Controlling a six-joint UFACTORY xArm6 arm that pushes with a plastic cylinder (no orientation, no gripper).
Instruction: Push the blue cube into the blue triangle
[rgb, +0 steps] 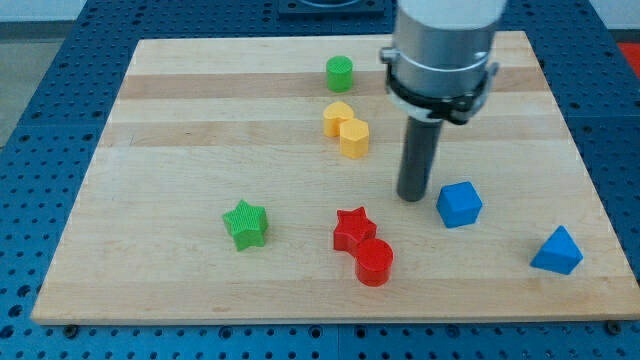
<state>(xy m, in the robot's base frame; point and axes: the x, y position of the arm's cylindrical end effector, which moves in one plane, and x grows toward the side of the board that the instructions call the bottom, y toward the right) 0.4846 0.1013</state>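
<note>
The blue cube (459, 204) lies on the wooden board right of centre. The blue triangle (557, 251) lies near the board's lower right corner, apart from the cube. My tip (413, 196) stands on the board just left of the blue cube, close to it with a small gap showing. The rod hangs from the grey arm end at the view's top.
A green cylinder (339, 73) sits near the top. Two yellow blocks (346, 128) touch below it. A red star (353, 229) and a red cylinder (374, 262) touch at lower centre. A green star (245, 223) lies to the left.
</note>
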